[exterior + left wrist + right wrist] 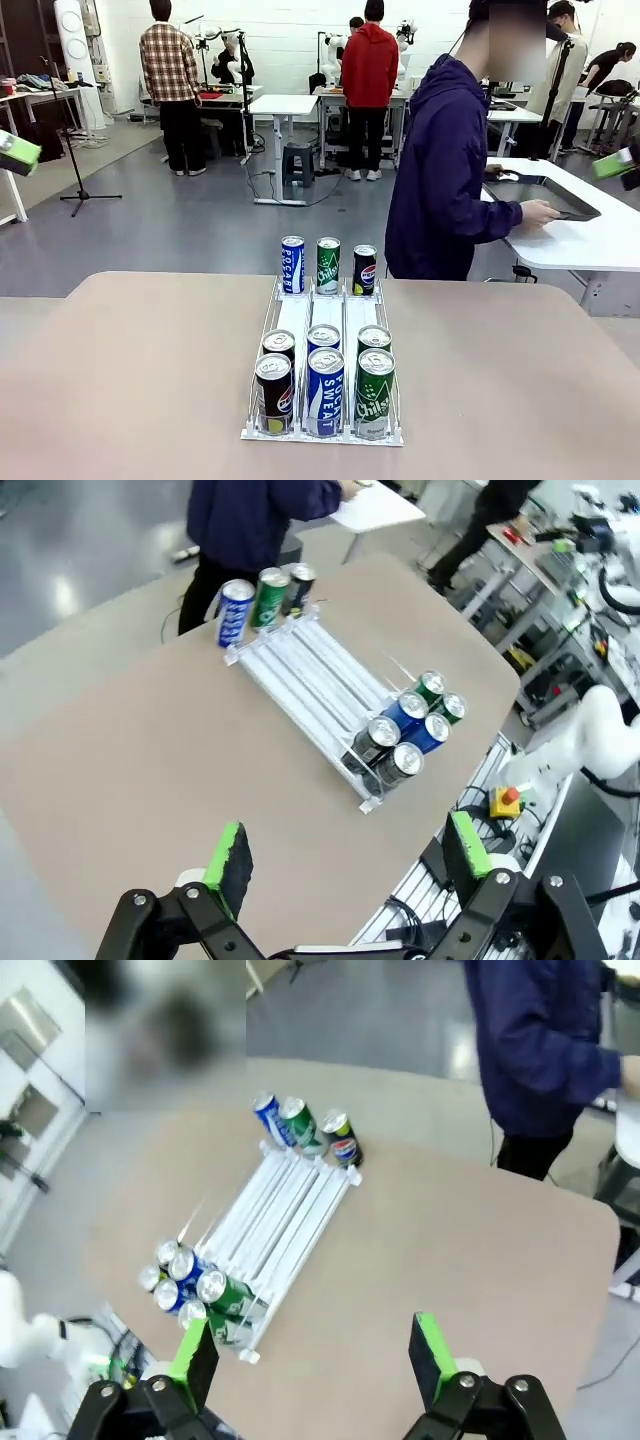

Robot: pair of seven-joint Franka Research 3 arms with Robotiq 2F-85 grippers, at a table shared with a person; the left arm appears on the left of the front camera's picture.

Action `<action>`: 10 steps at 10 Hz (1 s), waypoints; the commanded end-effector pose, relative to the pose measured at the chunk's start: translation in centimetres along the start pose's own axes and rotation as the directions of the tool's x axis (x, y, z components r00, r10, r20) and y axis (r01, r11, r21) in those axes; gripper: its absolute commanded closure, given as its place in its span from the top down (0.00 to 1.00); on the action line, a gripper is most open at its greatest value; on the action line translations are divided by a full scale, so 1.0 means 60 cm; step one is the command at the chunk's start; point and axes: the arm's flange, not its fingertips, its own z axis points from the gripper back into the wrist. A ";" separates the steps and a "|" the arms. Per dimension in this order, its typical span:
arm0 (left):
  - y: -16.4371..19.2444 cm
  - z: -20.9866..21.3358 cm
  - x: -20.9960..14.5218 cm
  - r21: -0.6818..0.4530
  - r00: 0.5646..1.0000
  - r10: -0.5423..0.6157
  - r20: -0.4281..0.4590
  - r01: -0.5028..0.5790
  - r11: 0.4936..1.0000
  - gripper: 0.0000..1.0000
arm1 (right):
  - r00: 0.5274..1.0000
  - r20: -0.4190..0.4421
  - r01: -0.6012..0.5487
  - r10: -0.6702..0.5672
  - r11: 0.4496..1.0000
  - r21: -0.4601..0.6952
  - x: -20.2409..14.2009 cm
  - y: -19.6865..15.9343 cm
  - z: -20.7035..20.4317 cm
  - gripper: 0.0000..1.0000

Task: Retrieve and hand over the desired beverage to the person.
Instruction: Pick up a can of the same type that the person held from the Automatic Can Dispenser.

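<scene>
A white three-lane can rack [310, 315] lies in the middle of the tan table [130, 380]. At its far end stand a blue can [292, 264], a green can [328, 265] and a black can [365, 270]. Several more cans crowd its near end, with a black one [273, 393], a blue one [325, 392] and a green one [375, 393] in front. The person [440, 170] in a dark purple hooded jacket stands past the far edge, turned right, a hand [540, 212] at a side table. My left gripper [348, 850] and right gripper [313, 1348] hang open high above the table, holding nothing.
A white side table [575, 245] with a dark tray [545, 192] stands at the far right beside the person. Other people work at tables far behind. A tripod [85, 190] stands on the floor at the left. The tan table is bare on both sides of the rack.
</scene>
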 end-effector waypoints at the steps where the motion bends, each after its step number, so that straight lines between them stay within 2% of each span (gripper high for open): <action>1: 0.011 0.003 -0.006 0.010 0.998 0.055 0.011 -0.055 0.998 1.00 | 0.999 0.038 0.031 -0.031 1.000 0.003 -0.013 -0.023 0.010 1.00; 3: 0.015 0.020 -0.015 0.024 0.995 0.081 0.053 -0.082 0.996 1.00 | 0.997 0.047 0.055 -0.055 0.998 -0.014 -0.022 -0.039 0.013 1.00; 4: 0.007 0.015 -0.021 0.033 0.997 0.065 0.044 -0.066 0.997 1.00 | 0.998 0.029 0.057 -0.056 0.998 -0.028 -0.022 -0.042 0.004 1.00; 5: 0.027 0.022 -0.017 0.028 0.995 0.099 0.033 -0.100 0.995 1.00 | 0.996 0.053 0.071 -0.070 0.997 -0.023 -0.018 -0.039 0.032 1.00; 10: 0.027 0.022 -0.017 0.028 0.995 0.099 0.033 -0.100 0.995 1.00 | 0.996 0.053 0.071 -0.070 0.997 -0.023 -0.018 -0.039 0.032 1.00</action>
